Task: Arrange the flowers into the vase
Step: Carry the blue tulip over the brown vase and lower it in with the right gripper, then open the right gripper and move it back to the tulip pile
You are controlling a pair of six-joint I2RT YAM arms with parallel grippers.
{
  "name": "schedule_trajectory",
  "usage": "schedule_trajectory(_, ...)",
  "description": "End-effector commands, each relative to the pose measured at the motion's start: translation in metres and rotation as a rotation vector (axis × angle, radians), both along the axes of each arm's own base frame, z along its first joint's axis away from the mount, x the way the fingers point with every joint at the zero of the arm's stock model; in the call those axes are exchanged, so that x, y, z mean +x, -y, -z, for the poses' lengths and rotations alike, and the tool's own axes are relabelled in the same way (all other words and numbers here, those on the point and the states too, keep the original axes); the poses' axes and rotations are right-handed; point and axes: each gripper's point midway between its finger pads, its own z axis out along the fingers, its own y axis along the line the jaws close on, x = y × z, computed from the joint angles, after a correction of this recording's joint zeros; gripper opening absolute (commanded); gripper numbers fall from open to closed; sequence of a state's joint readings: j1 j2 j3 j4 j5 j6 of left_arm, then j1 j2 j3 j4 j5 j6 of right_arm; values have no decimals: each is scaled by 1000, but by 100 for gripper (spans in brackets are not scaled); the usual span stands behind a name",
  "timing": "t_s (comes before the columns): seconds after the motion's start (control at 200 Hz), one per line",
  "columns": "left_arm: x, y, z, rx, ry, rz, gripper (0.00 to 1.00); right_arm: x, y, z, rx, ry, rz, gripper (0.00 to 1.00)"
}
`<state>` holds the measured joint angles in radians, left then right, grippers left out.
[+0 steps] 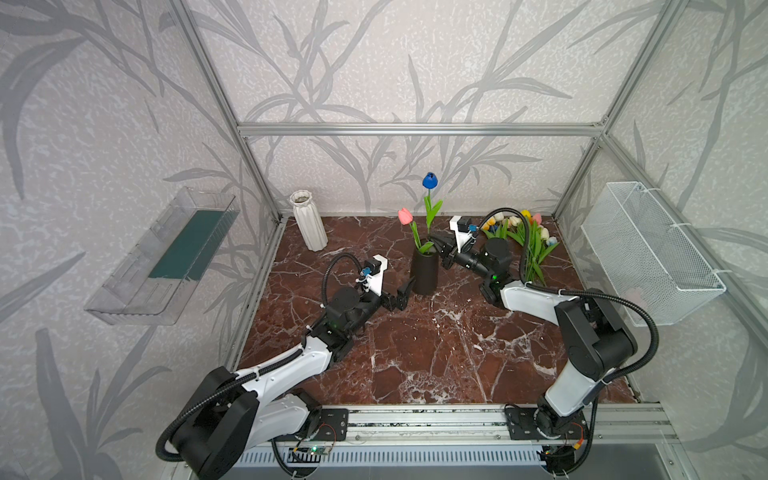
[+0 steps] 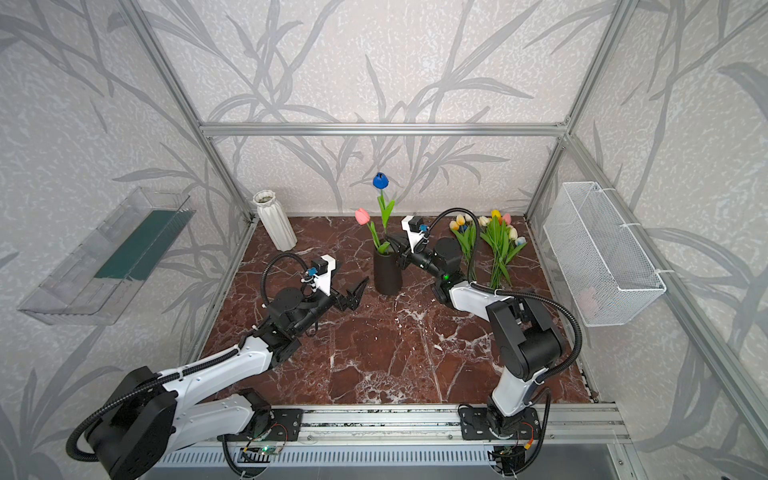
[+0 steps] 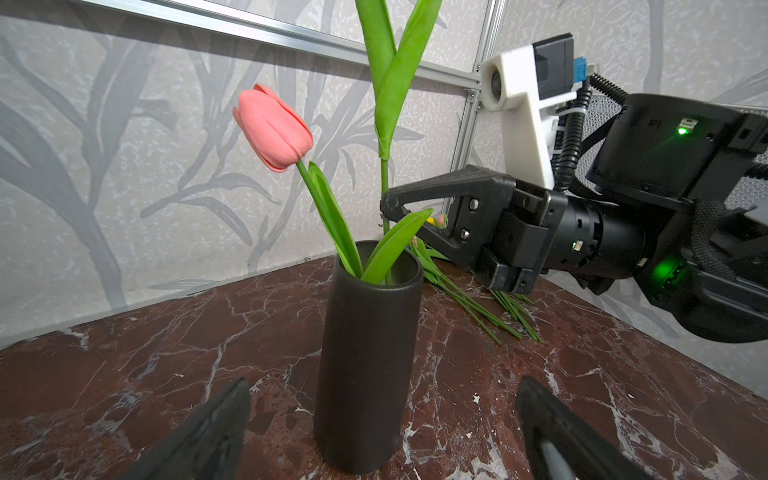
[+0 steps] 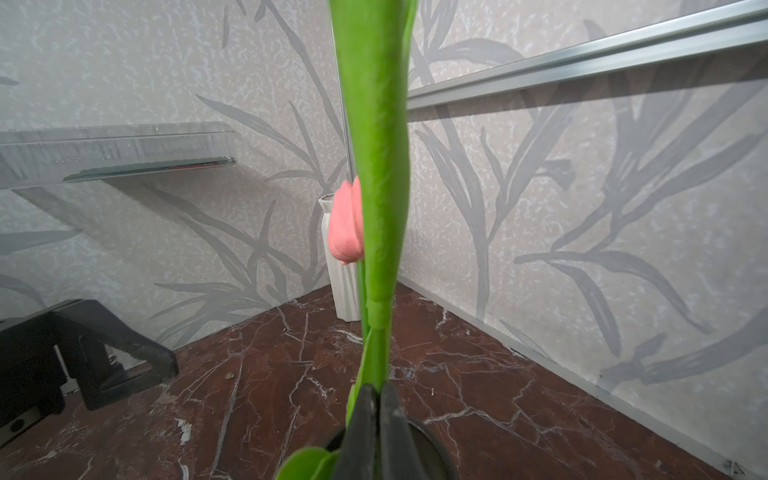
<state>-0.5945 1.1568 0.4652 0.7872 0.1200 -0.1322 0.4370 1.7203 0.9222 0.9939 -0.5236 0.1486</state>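
**A tall stem in a slim vase, with nothing bracing it**

The blue tulip (image 1: 430,180) stands nearly upright in the black vase (image 1: 424,272) at the middle of both top views. Its head rises well above the pink tulip (image 1: 404,216), which leans left out of the same mouth. The other flowers (image 1: 536,245) lie in a heap on the desk (image 1: 415,353) toward the right edge, just beyond the right arm (image 1: 534,300).

The right jaws are closed on the blue tulip's stem (image 3: 385,178) just above the vase rim. The right wrist view shows the fingertips (image 4: 363,419) pinched together on the green. The left jaws stand wide apart with nothing in them, high over the desk just left of the vase and not touching it.

We see three ways this could slip:

- **Shallow seating:** We cannot tell how deep the stem sits. On release the long, top-heavy flower may swing over or tip out.
- **A snagged leaf:** In the left wrist view a leaf (image 3: 397,245) curls out right under the closed jaws. If they back away before parting fully, we judge they could snag it and drag the tulip out. They could also pull the slim vase over, since nothing braces it.
- **A sideways retreat:** Leaving to the left could knock the pink tulip. Leaving to the right would sweep the arm over the heap and could scatter it.
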Motion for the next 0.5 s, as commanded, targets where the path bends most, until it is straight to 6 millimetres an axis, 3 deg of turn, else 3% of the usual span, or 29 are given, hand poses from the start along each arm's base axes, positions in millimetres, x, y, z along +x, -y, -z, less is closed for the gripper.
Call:
schedule_trajectory(0.0, -3, -4, -4, -15, 20, -7, 99, -7, 3, -8, -23, 46, 15, 10)
schedule_trajectory(0.17, -4, -7, -1, -18, 7, -11, 100, -11, 5, -8, -43, 43, 34, 32)
schedule_trajectory(0.335, -5, -7, -1, -18, 9, -11, 99, -13, 11, -13, -48, 47, 66, 37)
schedule_trajectory(0.495, -7, -7, -6, -21, 21, -6, 99, -26, 21, -39, -28, 72, 89, 43)
